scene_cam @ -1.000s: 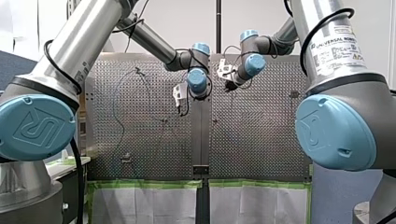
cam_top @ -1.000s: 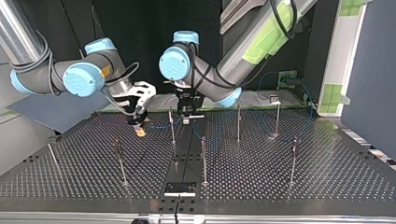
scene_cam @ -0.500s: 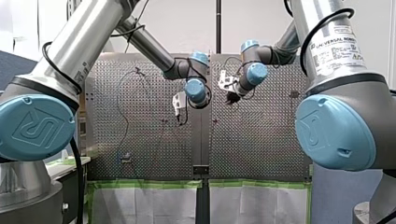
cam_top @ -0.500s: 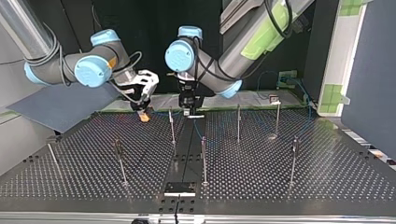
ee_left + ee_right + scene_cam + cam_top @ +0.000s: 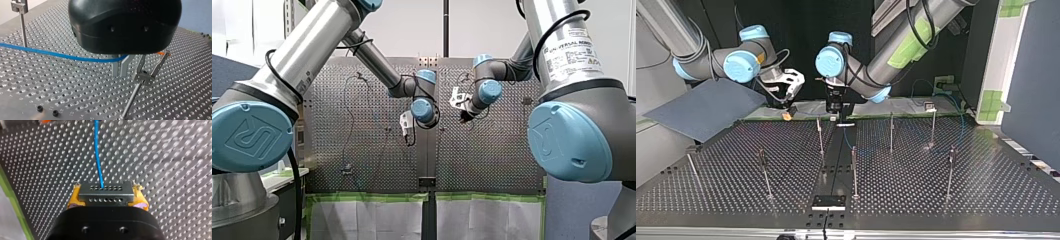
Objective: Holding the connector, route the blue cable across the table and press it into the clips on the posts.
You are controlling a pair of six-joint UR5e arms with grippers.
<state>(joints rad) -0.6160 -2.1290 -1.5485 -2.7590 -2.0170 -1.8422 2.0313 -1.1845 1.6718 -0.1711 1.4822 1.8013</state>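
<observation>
In the right wrist view my right gripper (image 5: 107, 196) is shut with its yellow pads (image 5: 74, 198) on the dark connector (image 5: 106, 190); the blue cable (image 5: 98, 152) leaves it straight ahead over the perforated table. My left gripper (image 5: 121, 71) has its metal fingers shut on the blue cable (image 5: 62, 55), beside a post with a clip (image 5: 144, 77). In the top view my right gripper (image 5: 787, 114) hangs near the table's far edge, left of my left gripper (image 5: 837, 119). The cable (image 5: 852, 142) sags behind the middle posts (image 5: 820, 136).
Several thin posts (image 5: 854, 172) stand across the table (image 5: 986, 195). A blue-grey sheet (image 5: 701, 107) lies at the top view's left. A black plate (image 5: 828, 201) sits at the near edge. A wall outlet (image 5: 942, 84) sits by the cable at the back right.
My right gripper has carried the connector toward the top view's far edge. My left gripper has shifted slightly the same way with the cable.
</observation>
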